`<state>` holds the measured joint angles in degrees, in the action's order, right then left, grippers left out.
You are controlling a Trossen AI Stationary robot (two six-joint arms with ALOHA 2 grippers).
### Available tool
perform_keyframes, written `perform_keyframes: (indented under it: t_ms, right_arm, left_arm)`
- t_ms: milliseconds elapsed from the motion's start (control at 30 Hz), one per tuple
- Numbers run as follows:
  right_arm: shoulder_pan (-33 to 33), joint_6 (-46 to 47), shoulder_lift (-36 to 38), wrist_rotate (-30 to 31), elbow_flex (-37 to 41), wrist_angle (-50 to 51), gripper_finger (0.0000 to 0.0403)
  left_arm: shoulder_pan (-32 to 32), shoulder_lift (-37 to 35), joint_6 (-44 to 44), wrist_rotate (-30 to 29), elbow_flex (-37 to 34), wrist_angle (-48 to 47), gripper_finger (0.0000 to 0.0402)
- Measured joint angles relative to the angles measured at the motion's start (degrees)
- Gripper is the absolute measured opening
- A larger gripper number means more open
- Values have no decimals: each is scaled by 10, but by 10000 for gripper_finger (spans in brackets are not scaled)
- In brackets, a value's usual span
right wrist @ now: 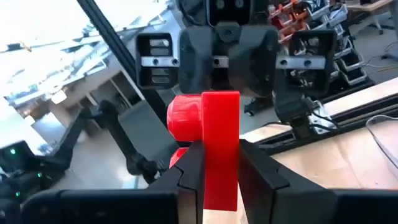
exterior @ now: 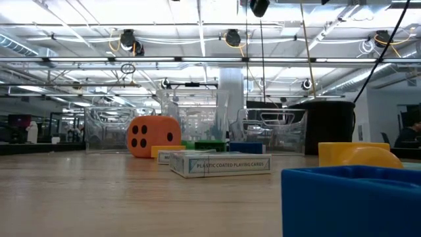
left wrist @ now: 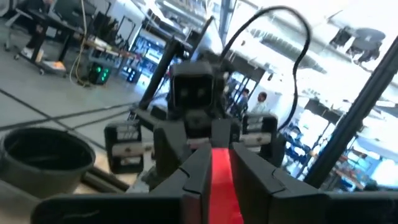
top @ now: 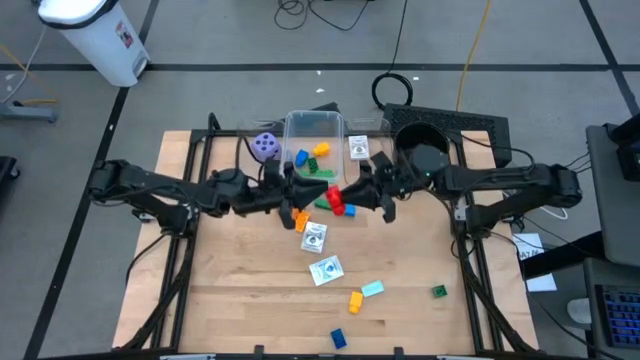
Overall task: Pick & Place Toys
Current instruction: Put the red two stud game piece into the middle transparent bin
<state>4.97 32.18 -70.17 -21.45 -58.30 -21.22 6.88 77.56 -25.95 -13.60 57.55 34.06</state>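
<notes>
A red block (top: 338, 200) hangs above the table's middle, between my two grippers, which face each other. My left gripper (top: 312, 196) comes from the table's left and my right gripper (top: 362, 193) from the right; each is shut on red plastic. I cannot tell whether this is one block or two joined pieces. An orange block (exterior: 153, 137) rests on the table below them, beside a green block (top: 322, 203). Two white cards (top: 313, 237) (top: 326, 269) lie flat nearer the front. A purple die (top: 265, 146) sits left of the clear tub (top: 338, 122). My left gripper pinches the red block (left wrist: 221, 180) between its two fingers, which reach in about level from the table's left. The block is lifted clear of the table. My right gripper stands close behind it in this view. My right gripper pinches the red block's flat sides (right wrist: 221, 171) between its two fingers, reaching in about level from the table's right. The block stands out past the fingertips, with a round stud (right wrist: 183, 113) on one side. It is clear of the table.
The clear tub holds yellow, blue and green blocks. A black round pot (top: 425, 150) stands to its right, with a white card (top: 358, 148) between them. Yellow (top: 355, 300), teal (top: 372, 289), green (top: 439, 291) and blue (top: 338, 338) blocks lie near the front edge.
</notes>
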Motion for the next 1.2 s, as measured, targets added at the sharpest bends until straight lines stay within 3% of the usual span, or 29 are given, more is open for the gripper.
perform_keyframes:
  t_ms: [333,500,1200]
  right_arm:
    - [14,36,-13,-13,1,-43,57]
    - [14,47,-13,-9,1,-50,57]
    - [33,77,-12,20,1,-73,57]
  left_arm:
    - [-19,0,-6,1,13,0,210]
    - [-21,0,-18,1,13,0,252]
    - [-16,31,-31,31,13,33,267]
